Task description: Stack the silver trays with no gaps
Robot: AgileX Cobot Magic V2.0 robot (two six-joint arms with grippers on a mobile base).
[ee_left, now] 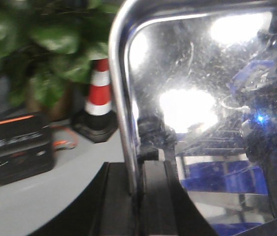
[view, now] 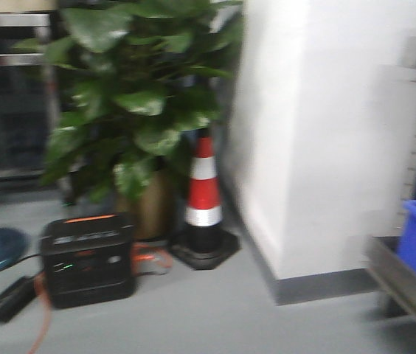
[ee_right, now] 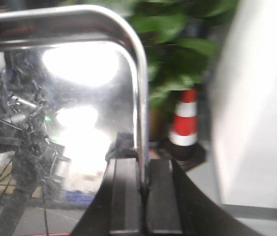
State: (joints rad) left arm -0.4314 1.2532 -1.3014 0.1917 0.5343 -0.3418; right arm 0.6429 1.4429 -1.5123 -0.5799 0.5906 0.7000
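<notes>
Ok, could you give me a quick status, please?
Left jaws shut on tray rim. Right jaws shut on its far rim. Cone, plant beyond.

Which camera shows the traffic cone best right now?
Front view: the traffic cone shows nearly whole, base included. In both wrist views leaves hide its top and a silver tray fills most of the frame.

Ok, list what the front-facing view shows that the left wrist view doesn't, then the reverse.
Only the front-facing view: the white pillar with its grey skirting. Only the left wrist view: the silver tray, its rim pinched in the left claw. Both: the leafy plant, the striped cone and the black power box on the floor.
</notes>
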